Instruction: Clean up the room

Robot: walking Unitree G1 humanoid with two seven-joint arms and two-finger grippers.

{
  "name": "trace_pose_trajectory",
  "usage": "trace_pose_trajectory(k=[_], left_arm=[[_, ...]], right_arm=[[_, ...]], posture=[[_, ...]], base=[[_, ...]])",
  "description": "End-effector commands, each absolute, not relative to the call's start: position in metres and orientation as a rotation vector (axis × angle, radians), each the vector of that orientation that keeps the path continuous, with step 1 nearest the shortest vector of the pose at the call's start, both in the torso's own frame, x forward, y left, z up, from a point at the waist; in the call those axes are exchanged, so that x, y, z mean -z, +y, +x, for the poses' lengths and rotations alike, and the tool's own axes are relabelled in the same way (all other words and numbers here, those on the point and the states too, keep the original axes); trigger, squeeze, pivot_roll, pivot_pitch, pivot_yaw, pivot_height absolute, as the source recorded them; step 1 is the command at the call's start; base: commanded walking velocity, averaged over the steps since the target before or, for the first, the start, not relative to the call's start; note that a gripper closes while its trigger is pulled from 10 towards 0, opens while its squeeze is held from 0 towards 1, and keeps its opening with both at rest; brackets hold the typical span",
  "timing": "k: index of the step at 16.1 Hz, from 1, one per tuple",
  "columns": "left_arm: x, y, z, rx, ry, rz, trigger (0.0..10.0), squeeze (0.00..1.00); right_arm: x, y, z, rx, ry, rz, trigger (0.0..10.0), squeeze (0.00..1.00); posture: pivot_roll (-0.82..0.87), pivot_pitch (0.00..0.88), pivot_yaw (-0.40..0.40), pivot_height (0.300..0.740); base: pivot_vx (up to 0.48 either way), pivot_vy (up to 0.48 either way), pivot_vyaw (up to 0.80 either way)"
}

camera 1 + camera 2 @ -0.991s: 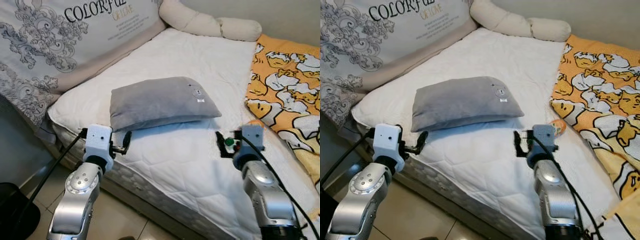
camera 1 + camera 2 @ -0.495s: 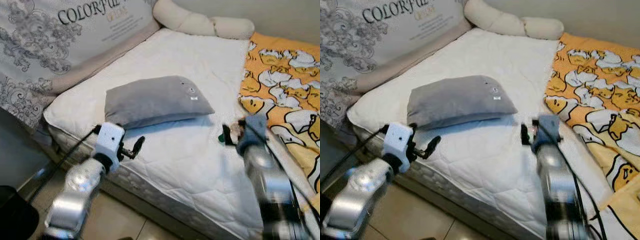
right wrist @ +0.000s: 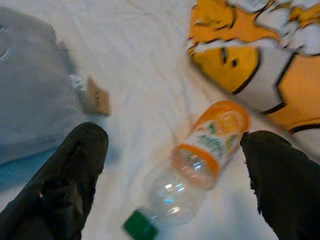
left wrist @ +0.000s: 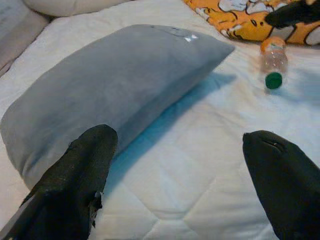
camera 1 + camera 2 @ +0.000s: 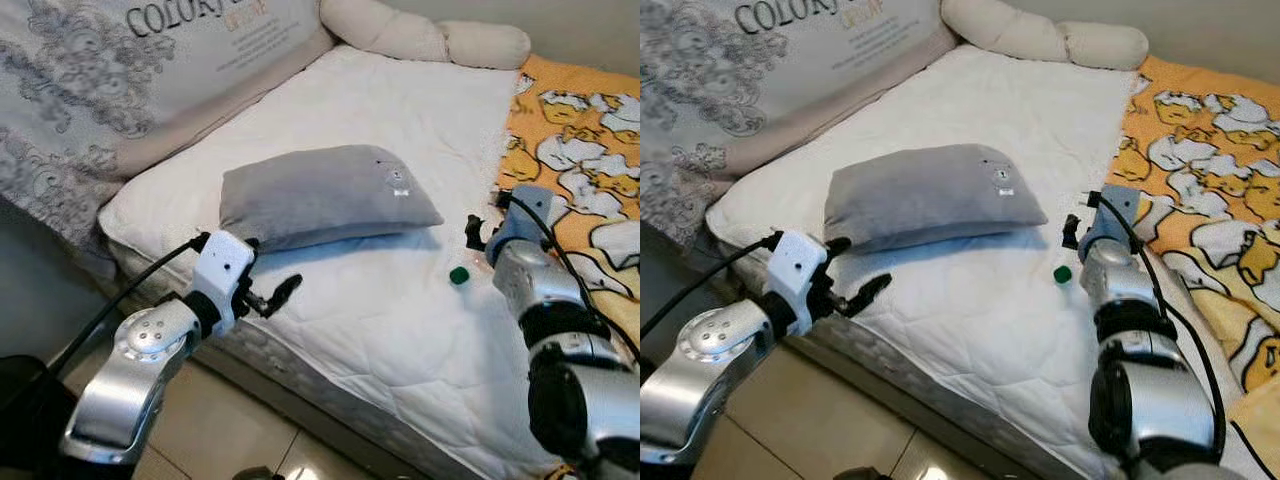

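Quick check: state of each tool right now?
Left tool: open, empty, facing the grey pillow.
Right tool: open, empty, over the plastic bottle.

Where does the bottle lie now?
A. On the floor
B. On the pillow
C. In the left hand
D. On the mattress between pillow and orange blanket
D: the bottle lies on its side on the white mattress, between the grey pillow and the orange blanket, below the open right hand.
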State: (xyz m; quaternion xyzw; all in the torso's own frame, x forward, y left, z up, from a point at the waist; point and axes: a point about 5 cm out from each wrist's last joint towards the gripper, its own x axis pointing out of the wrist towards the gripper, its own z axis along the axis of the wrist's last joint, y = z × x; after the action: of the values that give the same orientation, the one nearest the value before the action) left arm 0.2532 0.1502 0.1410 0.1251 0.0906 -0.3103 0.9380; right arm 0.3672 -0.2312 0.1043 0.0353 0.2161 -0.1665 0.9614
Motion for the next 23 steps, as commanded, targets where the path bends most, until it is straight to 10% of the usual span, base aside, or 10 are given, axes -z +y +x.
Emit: trace_pose_trajectory(k=[1, 3, 23], left_arm=[[-0.144, 0.150, 0.248, 0.655, 0.197, 0.261, 10.0, 0.00], [-0.147, 0.153, 0.238, 0.660, 0.210, 0.266, 10.0, 0.00], [-0.196, 0.194, 0.161, 0.576, 0.332, 0.401, 10.0, 0.00]], right_arm=[[-0.105, -0.230, 0.370, 0.342, 0.444, 0.075, 10.0, 1.00], [-0.100, -0.235, 0.367, 0.389, 0.476, 0.063, 10.0, 0.00], [-0.076, -0.260, 0.347, 0.491, 0.447, 0.271, 10.0, 0.00]], posture=[[0.10, 0.000, 0.032, 0.740], [0.13, 0.000, 0.019, 0.740], [0.36, 0.249, 0.080, 0.740]], base=[[0.000, 0.000, 0.00], [0.000, 0.000, 0.00], [0.000, 0.000, 0.00]])
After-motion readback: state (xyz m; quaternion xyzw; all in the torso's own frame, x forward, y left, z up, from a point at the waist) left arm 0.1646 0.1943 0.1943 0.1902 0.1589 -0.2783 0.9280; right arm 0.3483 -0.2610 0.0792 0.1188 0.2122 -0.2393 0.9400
